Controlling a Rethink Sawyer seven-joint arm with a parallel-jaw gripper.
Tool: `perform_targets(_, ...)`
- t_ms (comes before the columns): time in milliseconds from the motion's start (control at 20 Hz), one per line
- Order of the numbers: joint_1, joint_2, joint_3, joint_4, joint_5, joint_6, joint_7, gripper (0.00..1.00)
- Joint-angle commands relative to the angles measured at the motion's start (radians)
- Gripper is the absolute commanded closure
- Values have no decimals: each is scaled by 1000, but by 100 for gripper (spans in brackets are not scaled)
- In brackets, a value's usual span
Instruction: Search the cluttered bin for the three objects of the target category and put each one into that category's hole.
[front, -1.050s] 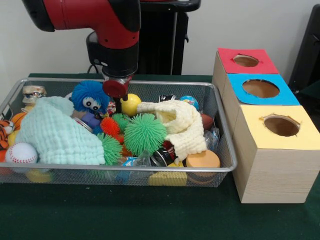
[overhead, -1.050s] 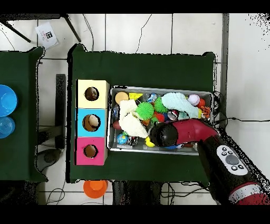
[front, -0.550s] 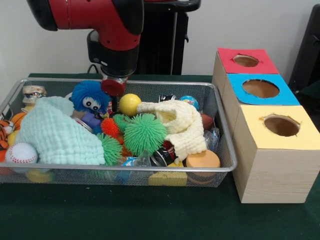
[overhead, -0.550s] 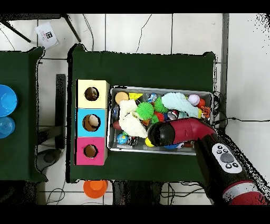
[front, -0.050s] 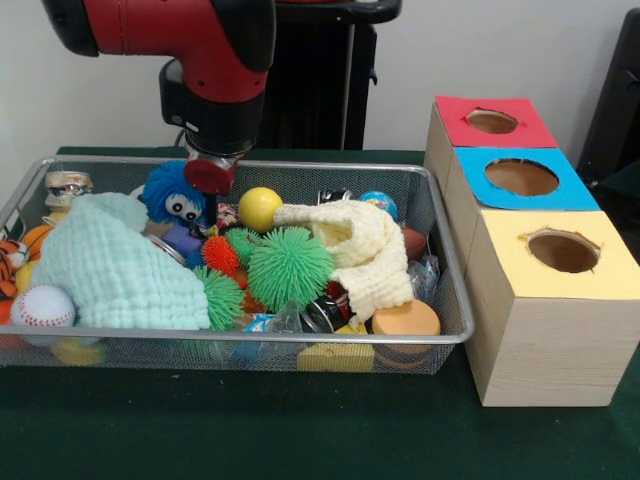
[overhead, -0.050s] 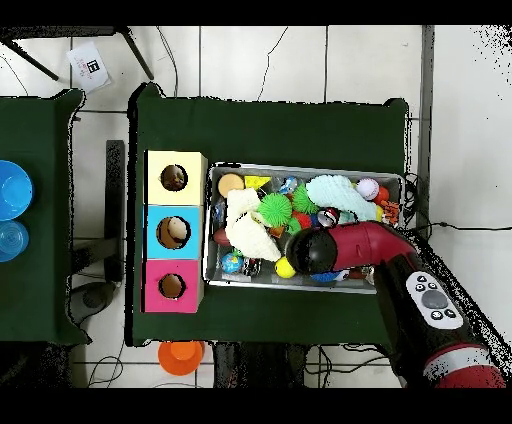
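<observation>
Tool lowered just right of blue fuzzy toy (front, -0.050s: 178, 195).

Front view: wire bin (front, -0.050s: 440, 335) sits left of the row of three boxes (front, -0.050s: 545, 330), close beside it. In the bin – folded cloth (front, -0.050s: 115, 270) at left, baseball (front, -0.050s: 42, 306) at its front-left corner. Fuzzy toy with eyes (front, -0.050s: 178, 195) behind the cloth, smooth ball (front, -0.050s: 259, 208) just right of it. Big spiky ball (front, -0.050s: 289, 266) in the middle; a second cloth (front, -0.050s: 365, 245) drapes to its right. Round disc (front, -0.050s: 404, 320) at the front right – against the bin wall.
</observation>
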Motion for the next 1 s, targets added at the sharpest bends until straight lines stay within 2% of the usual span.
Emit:
perform_targets(50, 27, 114, -68, -122, -98, -4, 110, 0)
perform_targets(200, 27, 161, -88, -145, -104, -18, 115, 0)
perform_targets(400, -15, 219, -50, -151, -58, -43, 78, 0)
perform_targets(1000, -28, 241, -32, -162, -17, -6, 61, 0)
